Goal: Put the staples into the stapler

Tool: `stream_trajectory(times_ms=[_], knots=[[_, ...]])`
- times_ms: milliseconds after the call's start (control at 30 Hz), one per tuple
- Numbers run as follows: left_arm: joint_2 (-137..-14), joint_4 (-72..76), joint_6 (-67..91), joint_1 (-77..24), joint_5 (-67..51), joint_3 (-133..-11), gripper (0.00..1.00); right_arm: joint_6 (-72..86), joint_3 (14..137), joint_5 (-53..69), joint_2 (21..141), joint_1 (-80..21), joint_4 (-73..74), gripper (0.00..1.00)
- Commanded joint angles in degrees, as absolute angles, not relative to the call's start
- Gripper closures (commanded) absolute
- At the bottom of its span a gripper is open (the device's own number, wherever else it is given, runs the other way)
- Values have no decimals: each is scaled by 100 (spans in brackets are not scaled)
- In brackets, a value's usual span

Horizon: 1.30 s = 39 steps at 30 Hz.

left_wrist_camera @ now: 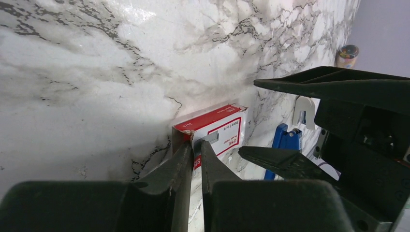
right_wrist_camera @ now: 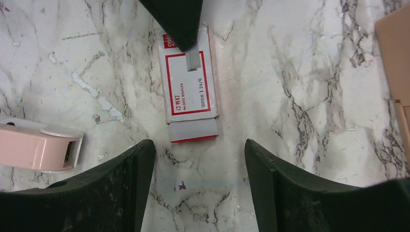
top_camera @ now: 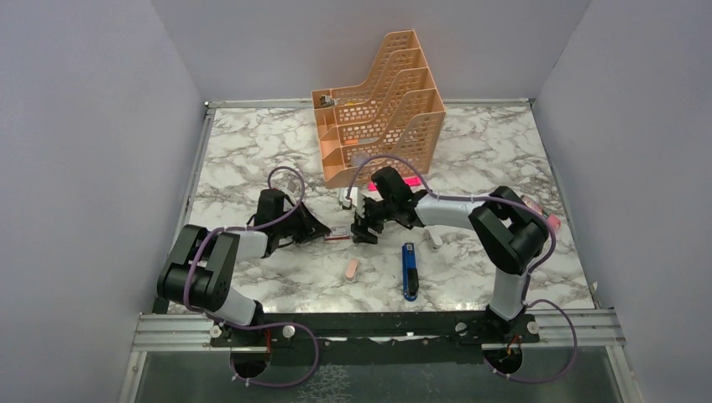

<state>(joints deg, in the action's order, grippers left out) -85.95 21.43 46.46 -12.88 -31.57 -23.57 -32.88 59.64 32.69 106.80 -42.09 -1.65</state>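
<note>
The staples box, white with a red label, lies flat on the marble with its near end closed; the inner tray is hidden. My left gripper is shut on the far end of the box, one finger at its open mouth and the other on the label. My right gripper hangs open just short of the near end, with nothing between its fingers. The blue stapler lies on the table to the right of the box, nearer the front, and shows behind the box as the stapler.
An orange file rack stands at the back, with a bright-pink bar at its foot. A peach-pink oblong piece lies left of the stapler, and a small white piece lies under the right forearm. A pale pink holder sits left of my right gripper.
</note>
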Motion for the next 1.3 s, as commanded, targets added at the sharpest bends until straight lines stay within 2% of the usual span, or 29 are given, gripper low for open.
stream_trajectory(times_ms=[0,200,433,833,1267], knots=[[-8602,2294,4572,-1310,-3285,-2452,88,-3715,6197,3622,10894,-4236,249,28],[-8616,2294,4540,-1310,-3321,-2475,93,-3692,6206,3624,11058,-4232,53,35],[-8684,2294,4501,-1303,-3331,-2505,93,-3700,6266,3645,11211,-4236,48,46],[-8640,2286,4443,-1103,-3286,-2531,94,-3785,6244,3583,11192,-4241,48,59],[-8407,2182,4317,-939,-3082,-2436,98,-3858,6156,3278,11020,-4236,50,64]])
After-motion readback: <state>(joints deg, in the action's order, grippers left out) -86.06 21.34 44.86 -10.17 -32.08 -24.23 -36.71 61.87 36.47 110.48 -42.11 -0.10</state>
